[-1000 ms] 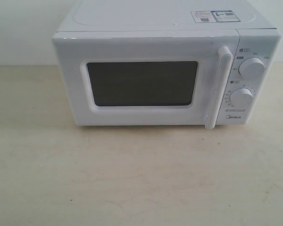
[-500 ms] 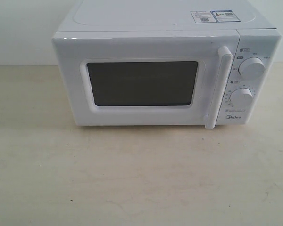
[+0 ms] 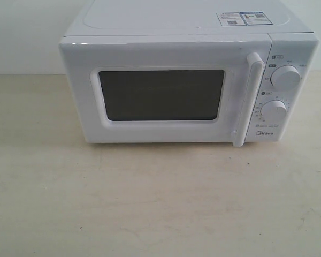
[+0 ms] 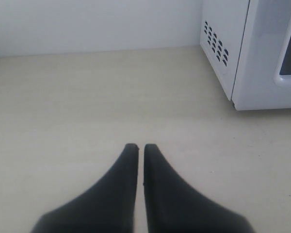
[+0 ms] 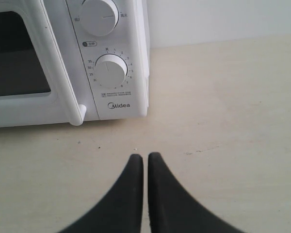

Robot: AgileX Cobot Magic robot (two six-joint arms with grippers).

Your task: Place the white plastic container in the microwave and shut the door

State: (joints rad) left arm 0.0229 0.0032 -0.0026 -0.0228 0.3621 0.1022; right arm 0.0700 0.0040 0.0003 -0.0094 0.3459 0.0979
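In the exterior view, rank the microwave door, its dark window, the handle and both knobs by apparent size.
Largest to smallest: door, dark window, handle. The upper knob and lower knob come last; they look alike, so no ranking between them.

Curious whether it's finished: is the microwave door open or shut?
Shut. The door sits flush with the microwave front, its handle beside the knobs.

I find bright, even, diffuse light. A thin, soft shadow lies on the desk along the base of the microwave. My wrist views look pale and slightly soft.
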